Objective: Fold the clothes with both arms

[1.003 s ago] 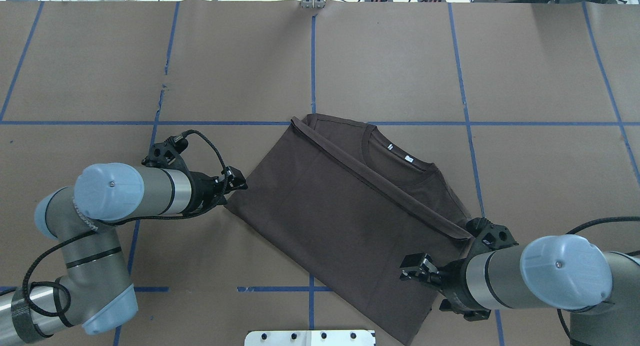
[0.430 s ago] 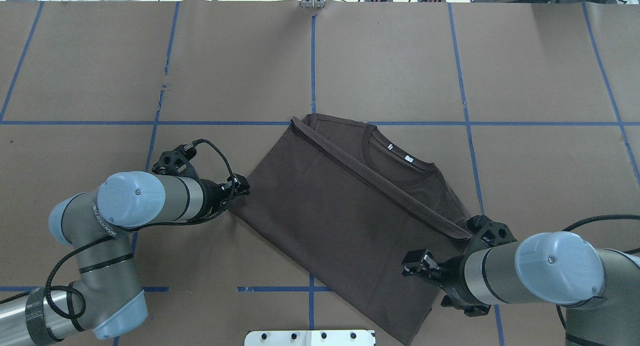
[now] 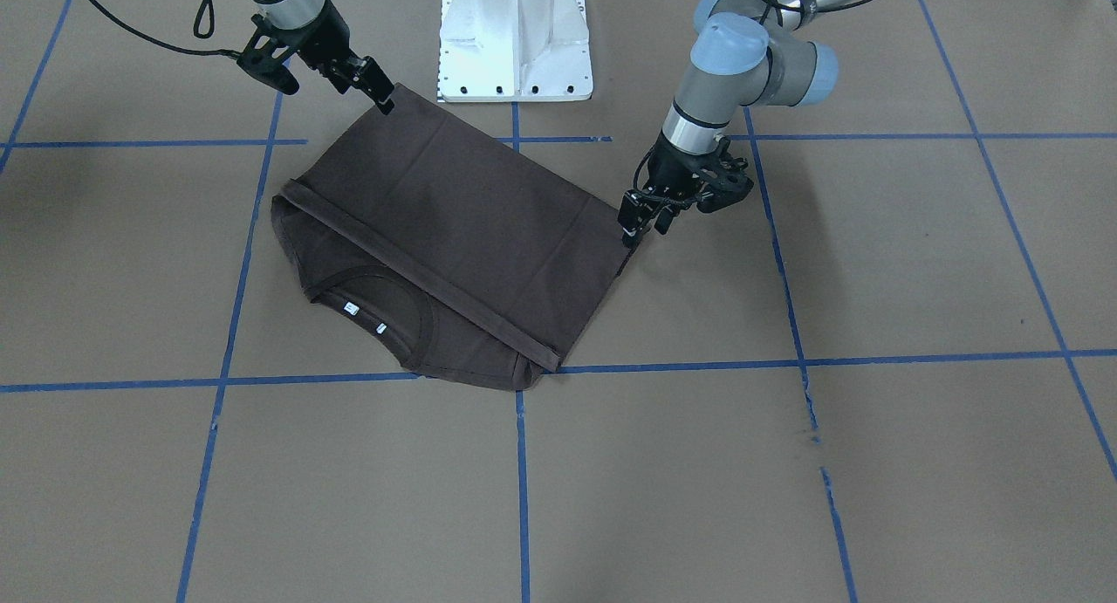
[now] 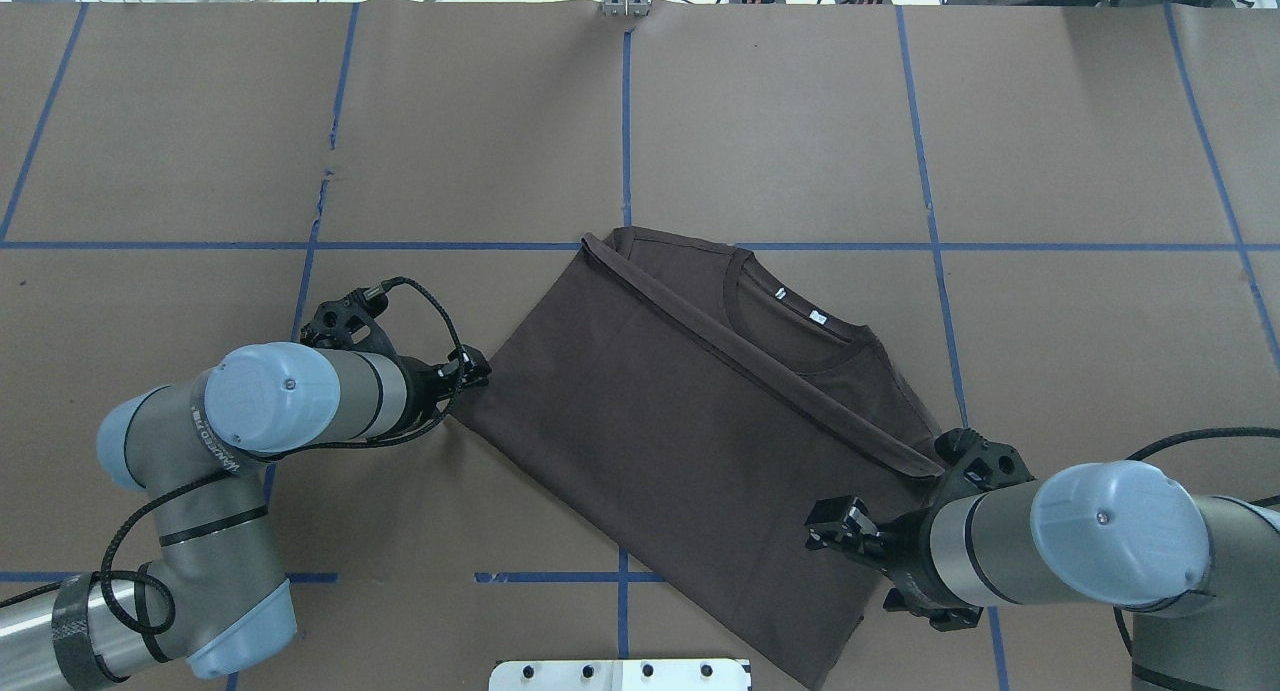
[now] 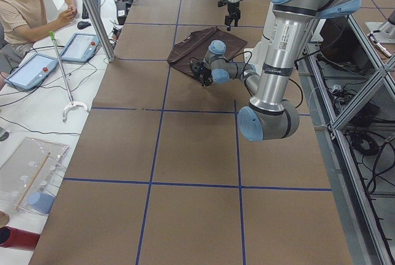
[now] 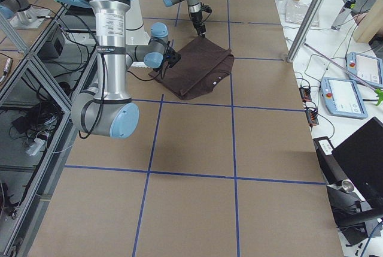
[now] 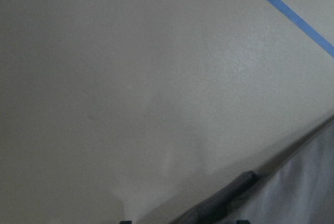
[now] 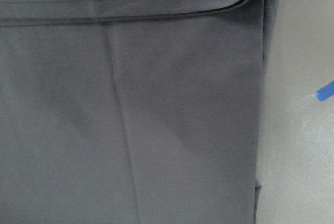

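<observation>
In the front-facing view, the dark brown-grey T-shirt (image 3: 454, 210) is seen lying on the brown counter (image 3: 785, 463), folded across so that its lower half is laid over the chest. The round collar (image 3: 384, 311) and two white neck tags (image 3: 351, 307) are left showing at the near edge. The left pincer (image 3: 641, 228) is held low at the fold's corner on the view's right. The right pincer (image 3: 371, 88) is set at the opposite corner, close to the white pedestal (image 3: 515, 36).

From overhead, the T-shirt (image 4: 650, 421) is found skewed against the blue tape lines (image 4: 625, 121). The left pincer (image 4: 472, 374) is placed just at its left corner, and the right pincer (image 4: 832, 533) is held over the cloth near its right edge (well inside the outline).

In the exterior left view the garment is seen far down the counter between both arms, with an operator (image 5: 24, 5) seated beside it. The exterior right view shows the same layout from the other end.

In the left wrist view two dark tips are glimpsed far apart at the bottom edge, with only the cloth's edge between them, so the left pincer appears released, though the picture is blurred.

In the right wrist view only folded cloth and a strip of counter are shown. The right pincer is released.
</observation>
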Robot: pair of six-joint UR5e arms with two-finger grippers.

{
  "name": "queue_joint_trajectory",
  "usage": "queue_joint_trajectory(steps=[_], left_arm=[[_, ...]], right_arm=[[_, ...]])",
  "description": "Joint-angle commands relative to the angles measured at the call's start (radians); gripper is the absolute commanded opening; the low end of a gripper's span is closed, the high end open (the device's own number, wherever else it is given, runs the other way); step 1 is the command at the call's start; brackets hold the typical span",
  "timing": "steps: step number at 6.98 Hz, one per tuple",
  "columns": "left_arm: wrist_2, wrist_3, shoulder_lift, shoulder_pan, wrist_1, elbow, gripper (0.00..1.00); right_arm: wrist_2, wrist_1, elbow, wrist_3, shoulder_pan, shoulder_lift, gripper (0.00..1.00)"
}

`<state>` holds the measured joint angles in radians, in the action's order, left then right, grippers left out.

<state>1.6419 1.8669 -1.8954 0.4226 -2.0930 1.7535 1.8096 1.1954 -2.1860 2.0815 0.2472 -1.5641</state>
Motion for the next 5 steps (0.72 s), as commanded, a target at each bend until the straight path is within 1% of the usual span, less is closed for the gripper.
queue_joint_trajectory(steps=[1,2,3,4,5], left_arm=[[-0.001,0.0,-0.005,-0.018,0.004,-0.002,0.66],[-0.001,0.0,-0.007,-0.018,0.004,-0.002,0.56],[-0.001,0.0,-0.007,-0.018,0.004,0.0,0.25],[-0.002,0.0,-0.007,-0.016,0.005,0.003,0.0],[-0.002,0.0,-0.007,-0.016,0.04,0.029,0.0]], right_arm=[[0.004,0.0,-0.001,0.0,0.009,-0.001,1.0],[0.008,0.0,-0.005,0.0,0.017,-0.002,1.0],[0.008,0.0,-0.003,0.0,0.02,-0.002,1.0],[0.008,0.0,-0.003,0.0,0.021,-0.002,1.0],[0.008,0.0,-0.005,0.0,0.021,-0.002,1.0]])
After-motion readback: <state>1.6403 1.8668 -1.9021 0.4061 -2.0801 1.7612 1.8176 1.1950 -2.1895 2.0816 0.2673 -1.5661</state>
